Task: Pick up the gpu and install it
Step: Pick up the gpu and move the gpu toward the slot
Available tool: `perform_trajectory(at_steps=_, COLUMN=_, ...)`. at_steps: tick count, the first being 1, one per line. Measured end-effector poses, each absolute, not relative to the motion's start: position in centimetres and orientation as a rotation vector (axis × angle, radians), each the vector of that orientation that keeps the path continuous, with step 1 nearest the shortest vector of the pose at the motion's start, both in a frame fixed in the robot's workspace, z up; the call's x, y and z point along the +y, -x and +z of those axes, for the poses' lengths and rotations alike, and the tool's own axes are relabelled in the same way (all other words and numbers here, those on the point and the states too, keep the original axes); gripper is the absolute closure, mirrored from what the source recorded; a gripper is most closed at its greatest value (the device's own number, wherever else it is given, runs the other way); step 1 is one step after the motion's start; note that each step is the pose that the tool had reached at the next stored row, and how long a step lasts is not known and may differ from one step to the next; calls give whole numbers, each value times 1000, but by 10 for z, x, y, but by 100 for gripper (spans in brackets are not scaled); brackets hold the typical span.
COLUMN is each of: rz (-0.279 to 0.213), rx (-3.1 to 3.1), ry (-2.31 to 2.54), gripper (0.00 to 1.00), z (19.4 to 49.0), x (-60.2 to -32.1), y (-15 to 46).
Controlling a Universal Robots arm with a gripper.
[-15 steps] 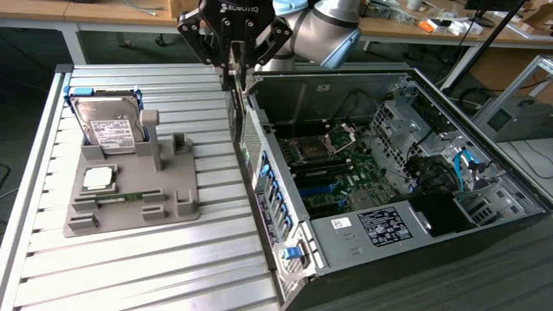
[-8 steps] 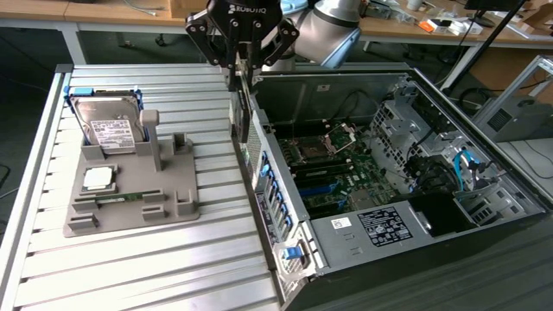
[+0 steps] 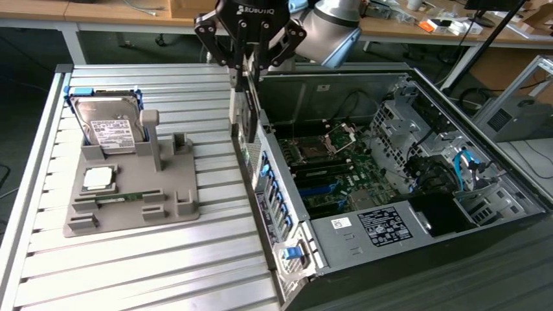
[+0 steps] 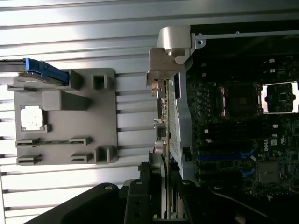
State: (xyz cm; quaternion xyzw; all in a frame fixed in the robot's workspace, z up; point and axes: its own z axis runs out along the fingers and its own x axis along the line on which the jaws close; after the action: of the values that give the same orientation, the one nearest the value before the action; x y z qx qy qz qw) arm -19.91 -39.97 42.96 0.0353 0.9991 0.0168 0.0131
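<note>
The gripper pinches the gpu on edge, upright above the open case's wall, beside the gray fixture mid-surface.

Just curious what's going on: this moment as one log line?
gripper: shut on gpu | gpu: upright over computer case edge | installed: no

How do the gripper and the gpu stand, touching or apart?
Touching. The wrist view shows the gripper closed on both faces of the gpu, held edge-on.
</note>
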Motion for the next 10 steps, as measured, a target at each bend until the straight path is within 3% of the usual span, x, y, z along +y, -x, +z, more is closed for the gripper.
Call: perform_trajectory(at_steps=10, rz=48, rx=3113, ry=-110, gripper=73, z=430, x=-401, y=187)
